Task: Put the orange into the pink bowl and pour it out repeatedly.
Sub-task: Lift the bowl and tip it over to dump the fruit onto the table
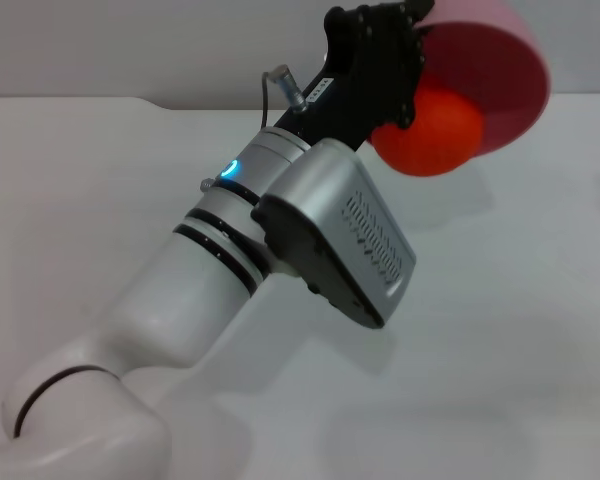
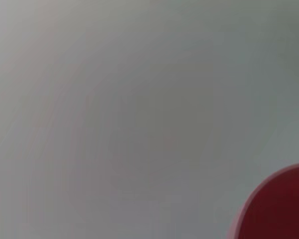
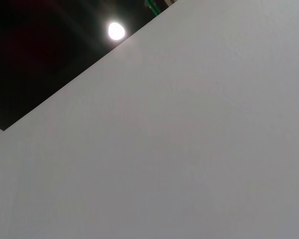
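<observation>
Glossy pink bowl [image 1: 500, 75], bright orange-red orange [image 1: 430, 130], black left hand [image 1: 380, 60], white table [image 1: 500, 330].

Head view downward over table [image 1: 500, 330]; both views sharing pink bowl [image 2: 284, 209].

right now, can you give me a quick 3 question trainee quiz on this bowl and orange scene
1. True or false: the pink bowl stands upright on the table.
2. Which gripper holds the bowl? A) left B) right C) neither
3. Fill in: the orange sits at the bowl's tilted ____.

Key:
1. False. It is lifted and tipped over on its side, above the table.
2. A. The left gripper is at the bowl's rim; the right arm is out of the head view.
3. Mouth; the fruit bulges out at the lower edge, on the verge of spilling.
</observation>
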You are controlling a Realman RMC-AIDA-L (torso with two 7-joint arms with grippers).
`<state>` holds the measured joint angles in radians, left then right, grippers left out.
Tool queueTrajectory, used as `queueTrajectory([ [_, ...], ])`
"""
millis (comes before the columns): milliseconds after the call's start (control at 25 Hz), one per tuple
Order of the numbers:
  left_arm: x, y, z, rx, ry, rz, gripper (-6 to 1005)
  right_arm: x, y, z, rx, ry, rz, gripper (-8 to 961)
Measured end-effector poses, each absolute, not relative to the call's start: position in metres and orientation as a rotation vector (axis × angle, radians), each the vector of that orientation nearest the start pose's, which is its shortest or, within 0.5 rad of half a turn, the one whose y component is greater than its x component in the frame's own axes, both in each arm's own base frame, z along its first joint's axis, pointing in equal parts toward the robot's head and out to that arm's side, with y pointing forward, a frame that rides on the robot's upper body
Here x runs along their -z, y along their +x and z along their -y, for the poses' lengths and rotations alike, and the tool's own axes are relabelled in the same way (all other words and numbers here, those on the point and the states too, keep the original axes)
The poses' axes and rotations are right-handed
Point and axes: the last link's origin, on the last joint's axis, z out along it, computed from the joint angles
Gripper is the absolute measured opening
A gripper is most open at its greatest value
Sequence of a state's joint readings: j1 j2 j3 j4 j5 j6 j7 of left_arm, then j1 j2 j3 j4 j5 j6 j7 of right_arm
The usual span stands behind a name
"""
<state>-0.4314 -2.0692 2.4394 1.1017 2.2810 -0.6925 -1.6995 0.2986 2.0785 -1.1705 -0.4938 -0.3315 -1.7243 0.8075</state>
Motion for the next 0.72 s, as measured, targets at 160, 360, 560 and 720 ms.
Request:
queueTrajectory([
  [160,0.0947,-0.0845,-0.3187,0.336,-1.713,-0.745,44,-0.0994,0.2543,-0.2975,-1.599,-1.473,-0.141,568],
  [360,0.0949,-0.0831,-0.3167,0.335,-1.695,-0.784,44,-0.0981,0.2525,-0.2983,-1.606,-1.48,-0.14,568],
  [560,0.0918,-0.082,-0.3133,0.354,-1.643,-0.809,44,-0.098,0.2511,-0.2993,-1.61,-1.482,-0.137,568],
  [720,0.092,-0.0829,-0.3137,0.354,-1.646,-0.807,44,-0.0979,0.2503,-0.3,-1.612,-1.483,-0.135,568],
])
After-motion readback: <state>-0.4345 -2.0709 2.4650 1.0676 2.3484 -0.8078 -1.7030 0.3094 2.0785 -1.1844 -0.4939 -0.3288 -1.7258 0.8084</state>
